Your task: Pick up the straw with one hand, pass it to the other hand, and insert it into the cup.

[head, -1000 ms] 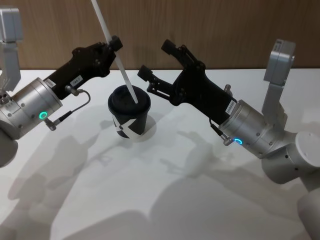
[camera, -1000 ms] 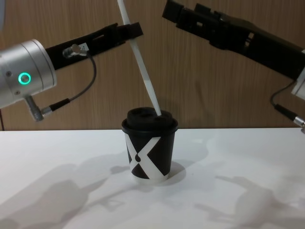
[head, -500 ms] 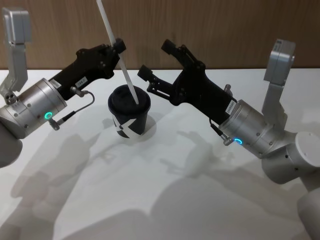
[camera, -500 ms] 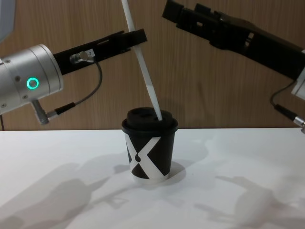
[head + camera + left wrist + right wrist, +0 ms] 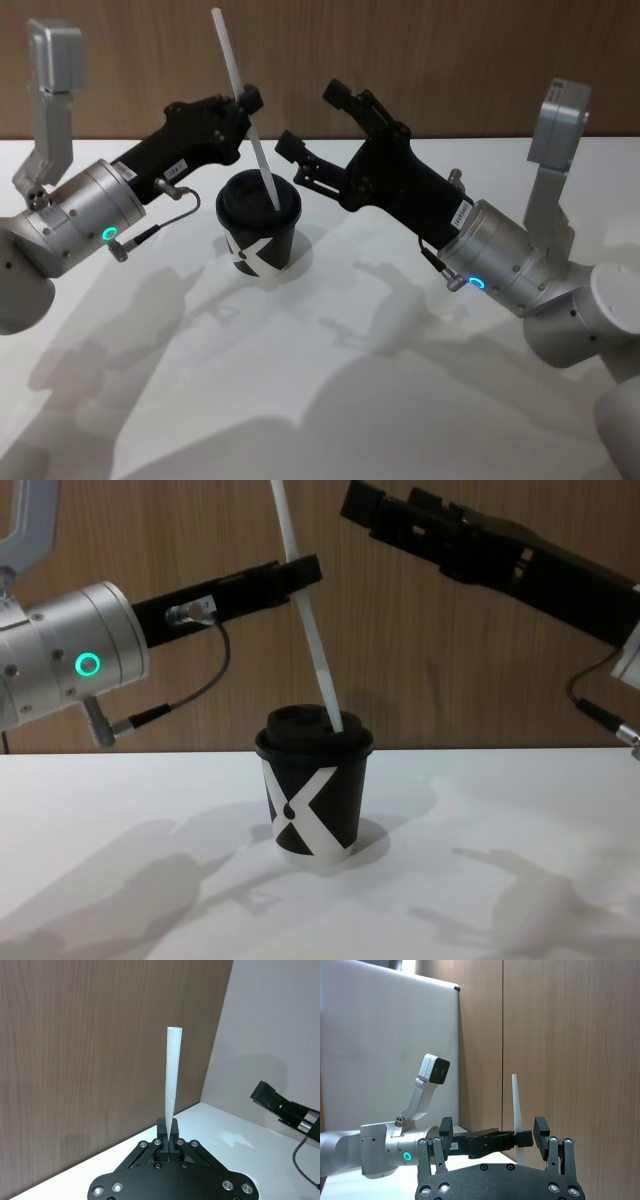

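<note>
In the head view, the left hand point(image 5: 243, 100) at upper left of centre is closed on the straw point(image 5: 246, 130), whose lower tip sits at the lid of the cup point(image 5: 259, 228) in the middle of the frame; the straw leans up and to the left. The right hand point(image 5: 312, 128), just right of the cup, hangs open and empty, so the pick-up and handover look done and only pushing the straw down remains. In the left wrist view, the hand point(image 5: 168, 1141) at bottom centre pinches the straw point(image 5: 172, 1075), which rises to mid-frame. In the right wrist view, the open fingers point(image 5: 541, 1132) frame the straw point(image 5: 516, 1097) and the left hand point(image 5: 524, 1138) beyond them. In the chest view, the straw point(image 5: 312, 640) slants from the top edge down to the lid of the cup point(image 5: 314, 795), centre frame on the tabletop point(image 5: 500, 880); whether the tip has passed through the lid I cannot tell. The lid hides whatever is in the cup.
</note>
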Motion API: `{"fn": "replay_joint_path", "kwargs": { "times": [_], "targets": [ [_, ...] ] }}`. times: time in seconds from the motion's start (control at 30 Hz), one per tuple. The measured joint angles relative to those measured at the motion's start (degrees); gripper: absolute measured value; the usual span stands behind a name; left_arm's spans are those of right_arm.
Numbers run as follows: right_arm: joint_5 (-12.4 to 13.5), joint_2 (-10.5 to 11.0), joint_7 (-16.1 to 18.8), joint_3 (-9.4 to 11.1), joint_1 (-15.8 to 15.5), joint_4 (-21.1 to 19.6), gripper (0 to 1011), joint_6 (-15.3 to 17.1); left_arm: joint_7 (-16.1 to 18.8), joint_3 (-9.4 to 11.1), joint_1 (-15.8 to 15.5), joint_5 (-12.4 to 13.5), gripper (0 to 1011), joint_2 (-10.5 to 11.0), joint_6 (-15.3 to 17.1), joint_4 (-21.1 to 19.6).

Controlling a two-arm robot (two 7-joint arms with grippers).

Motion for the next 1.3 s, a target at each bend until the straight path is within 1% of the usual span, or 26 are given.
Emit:
{"fn": "replay_joint_path", "kwargs": {
  "times": [0.43,0.5,0.57,0.6,0.67,0.7,0.77,0.8,0.83,0.9,0.93,1.0,1.03,1.13,1.17,1.2,1.23,1.27,1.3],
  "targets": [
    [0.00,0.00,0.00,0.00,0.00,0.00,1001,0.00,0.08,1.30,-0.85,2.99,3,-0.85,-0.06,1.61],
    [0.00,0.00,0.00,0.00,0.00,0.00,1001,0.00,0.10,1.36,-0.88,3.13,33,-0.90,-0.05,1.69],
    [0.00,0.00,0.00,0.00,0.00,0.00,1001,0.00,0.18,1.53,-0.99,3.59,78,-1.06,0.02,1.92],
    [0.00,0.00,0.00,0.00,0.00,0.00,1001,0.00,0.25,1.62,-1.02,3.84,126,-1.13,0.07,2.09],
    [0.00,0.00,0.00,0.00,0.00,0.00,1001,0.00,0.32,1.70,-1.03,4.10,158,-1.21,0.14,2.20],
    [0.00,0.00,0.00,0.00,0.00,0.00,1001,0.00,0.40,1.74,-1.03,4.30,213,-1.28,0.19,2.29],
    [0.00,0.00,0.00,0.00,0.00,0.00,1001,0.00,0.46,1.76,-1.02,4.47,252,-1.33,0.22,2.32],
    [0.00,0.00,0.00,0.00,0.00,0.00,1001,0.00,0.54,1.76,-0.95,4.66,310,-1.36,0.26,2.32],
    [0.00,0.00,0.00,0.00,0.00,0.00,1001,0.00,0.59,1.76,-0.90,4.72,310,-1.36,0.27,2.32],
    [0.00,0.00,0.00,0.00,0.00,0.00,1001,0.00,0.69,1.75,-0.76,4.87,370,-1.37,0.30,2.29],
    [0.00,0.00,0.00,0.00,0.00,0.00,1001,0.00,0.84,1.72,-0.58,5.03,430,-1.35,0.33,2.13],
    [0.00,0.00,0.00,0.00,0.00,0.00,1001,0.00,1.08,1.58,-0.19,5.20,463,-1.27,0.35,1.72],
    [0.00,0.00,0.00,0.00,0.00,0.00,1001,0.00,1.08,1.58,-0.19,5.20,513,-1.27,0.35,1.72],
    [0.00,0.00,0.00,0.00,0.00,0.00,1001,0.00,1.49,1.26,0.67,5.43,606,-1.00,0.36,0.81],
    [0.00,0.00,0.00,0.00,0.00,0.00,1001,0.00,1.59,1.16,0.85,5.47,606,-0.91,0.35,0.48],
    [0.00,0.00,0.00,0.00,0.00,0.00,1001,0.00,1.67,1.08,1.07,5.49,675,-0.83,0.35,0.24],
    [0.00,0.00,0.00,0.00,0.00,0.00,1001,0.00,1.79,0.99,1.30,5.53,694,-0.74,0.35,0.00],
    [0.00,0.00,0.00,0.00,0.00,0.00,1001,0.00,1.96,0.79,1.82,5.55,749,-0.57,0.35,-0.59],
    [0.00,0.00,0.00,0.00,0.00,0.00,1001,0.00,2.07,0.70,2.06,5.56,777,-0.48,0.33,-0.86]
  ]
}}
